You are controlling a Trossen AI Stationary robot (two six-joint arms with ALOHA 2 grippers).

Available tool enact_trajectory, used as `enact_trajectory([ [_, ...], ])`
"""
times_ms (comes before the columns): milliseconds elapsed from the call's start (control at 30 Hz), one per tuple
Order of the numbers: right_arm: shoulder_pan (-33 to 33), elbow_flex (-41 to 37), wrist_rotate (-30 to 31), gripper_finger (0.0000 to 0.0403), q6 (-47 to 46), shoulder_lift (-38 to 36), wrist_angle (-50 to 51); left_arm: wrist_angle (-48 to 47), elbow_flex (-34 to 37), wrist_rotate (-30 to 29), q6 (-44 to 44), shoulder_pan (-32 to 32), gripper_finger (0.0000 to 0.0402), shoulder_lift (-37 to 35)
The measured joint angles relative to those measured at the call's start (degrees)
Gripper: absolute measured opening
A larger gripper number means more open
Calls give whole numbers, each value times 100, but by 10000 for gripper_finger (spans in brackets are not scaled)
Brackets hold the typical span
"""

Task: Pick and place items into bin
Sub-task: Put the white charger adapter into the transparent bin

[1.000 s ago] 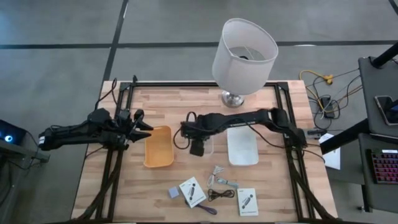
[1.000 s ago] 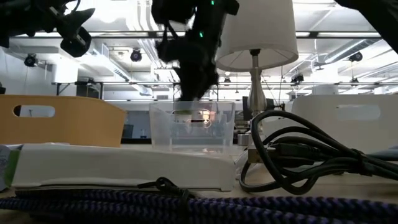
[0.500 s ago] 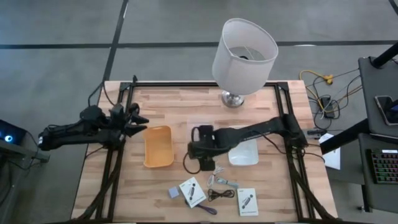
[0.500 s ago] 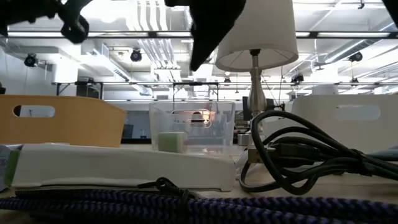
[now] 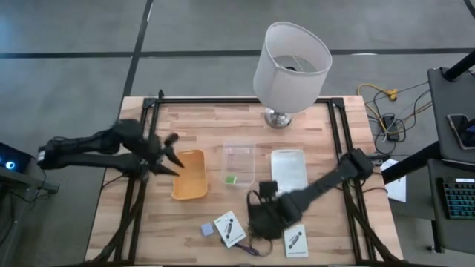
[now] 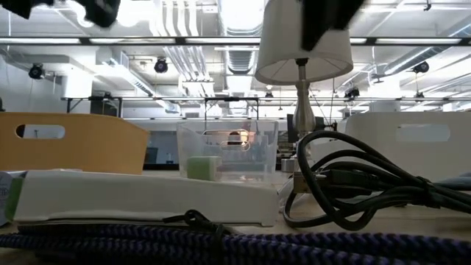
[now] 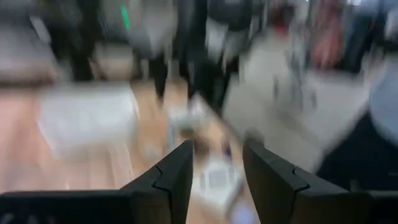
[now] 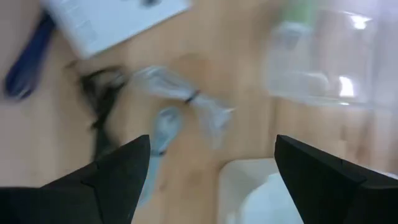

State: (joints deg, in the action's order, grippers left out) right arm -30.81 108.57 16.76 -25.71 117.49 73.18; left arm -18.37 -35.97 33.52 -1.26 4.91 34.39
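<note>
My right gripper hangs open over the clutter near the table's near edge, touching nothing. Its wrist view shows a pale bundled cable, a dark cable, a white card and a bundled purple cable below the open fingers. Two white cards, a lilac block and the purple cable lie flat on the wood. A green block rests on the floor of the clear bin. My left gripper is open at the yellow bin's left rim.
A white tray sits right of the clear bin. The big white lamp stands at the far edge. In the low view a thick dark cable and a white card fill the foreground. Bare wood lies between the bins and the near clutter.
My right gripper has left the clear bin and swept toward the near edge, ending above the cables. The green block that was at its fingers now lies on the clear bin's floor. My left gripper has shifted a little toward the yellow bin.
</note>
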Motion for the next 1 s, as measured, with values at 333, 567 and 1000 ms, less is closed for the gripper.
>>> enact_trajectory([
  [333,-1010,-407,273,327,-882,1,180,-2226,-1403,-2079,1439,-2269,125,2266],
  [567,-1320,-527,295,327,-1880,1,177,-2226,-2200,-2526,1275,-3501,125,3858],
  [1000,-1828,-640,553,327,-2051,1,150,-2329,-3491,-3044,347,-4152,170,6083],
])
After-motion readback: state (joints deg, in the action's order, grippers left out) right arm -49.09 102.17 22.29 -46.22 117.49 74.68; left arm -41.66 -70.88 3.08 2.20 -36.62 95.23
